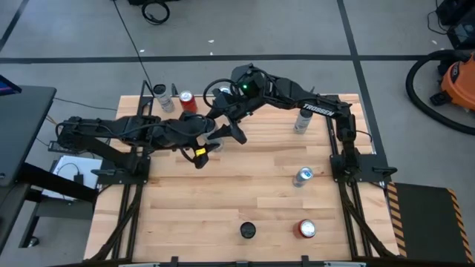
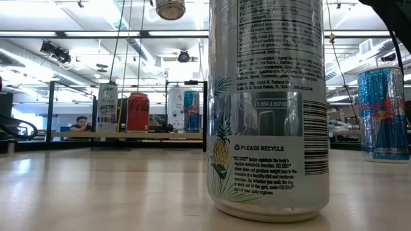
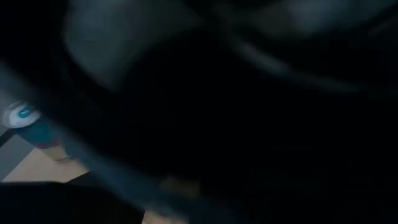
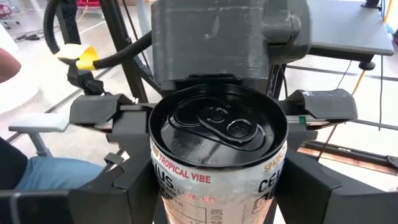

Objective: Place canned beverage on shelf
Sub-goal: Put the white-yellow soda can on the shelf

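1. The right gripper (image 4: 217, 193) was closed on the Celsius can (image 4: 217, 137), which was held upright above the bench (image 1: 245, 185), well short of the shelf (image 2: 128, 135).
2. The left gripper (image 4: 214, 115) sat just behind the can; whether it gripped it I could not tell. It probably needed to back straight off first (any sideways drag could twist the can).
3. The carry likely called for keeping the can vertical and approaching the shelf from the front.
4. The Coca-Cola can (image 2: 138, 112) and the Red Bull can (image 2: 191, 111) already stood there, so a bare stretch of board was the safer target, lowering until the base rested flat before letting go.
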{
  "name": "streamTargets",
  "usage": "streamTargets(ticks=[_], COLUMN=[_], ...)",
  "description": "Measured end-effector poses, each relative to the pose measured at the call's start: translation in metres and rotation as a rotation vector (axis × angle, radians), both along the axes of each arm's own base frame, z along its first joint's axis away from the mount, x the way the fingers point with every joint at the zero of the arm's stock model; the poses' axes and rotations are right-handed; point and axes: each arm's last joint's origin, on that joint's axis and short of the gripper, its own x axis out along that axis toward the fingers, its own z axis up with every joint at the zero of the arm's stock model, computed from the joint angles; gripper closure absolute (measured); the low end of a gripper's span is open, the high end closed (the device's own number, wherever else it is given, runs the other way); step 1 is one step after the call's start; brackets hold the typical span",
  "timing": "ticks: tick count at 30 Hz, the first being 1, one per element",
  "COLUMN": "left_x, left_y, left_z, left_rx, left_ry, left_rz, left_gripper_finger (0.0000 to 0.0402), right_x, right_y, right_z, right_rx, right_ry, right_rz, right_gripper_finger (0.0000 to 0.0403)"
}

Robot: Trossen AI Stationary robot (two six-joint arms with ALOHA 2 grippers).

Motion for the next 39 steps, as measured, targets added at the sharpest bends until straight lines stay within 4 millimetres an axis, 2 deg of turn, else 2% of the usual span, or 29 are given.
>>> streamTargets(ticks=[6,10,18,24,27,34,39], left_x=[0.0,-0.007,-0.051,-0.084,-0.095,-0.101,-0.102], left_y=[0.0,0.001,0.007,0.011,0.013,0.014,0.01], left_z=[0.0,0.006,0.026,0.027,0.024,0.021,0.02], left_rx=[0.035,0.033,0.003,-0.01,-0.027,-0.027,-0.005], left_ry=[0.013,-0.011,-0.068,-0.003,0.04,0.078,0.107], left_rz=[-0.025,-0.023,-0.014,-0.002,0.016,0.021,-0.018], left_gripper_finger=[0.0084,0.0083,0.0083,0.0083,0.0083,0.0083,0.0083], right_x=[-0.001,-0.005,-0.026,-0.03,-0.025,-0.006,0.007], right_y=[0.0,-0.001,-0.009,-0.015,-0.018,-0.024,-0.039], right_z=[-0.002,0.004,0.021,0.023,0.02,0.007,-0.02], right_rx=[0.0,-0.03,-0.046,-0.095,-0.132,-0.129,-0.123], right_ry=[0.019,0.002,-0.029,-0.037,-0.044,-0.116,-0.117], right_rz=[-0.003,-0.045,-0.049,-0.059,-0.108,-0.134,-0.167], right_gripper_finger=[0.0146,0.0146,0.0146,0.0145,0.0145,0.0145,0.0145])
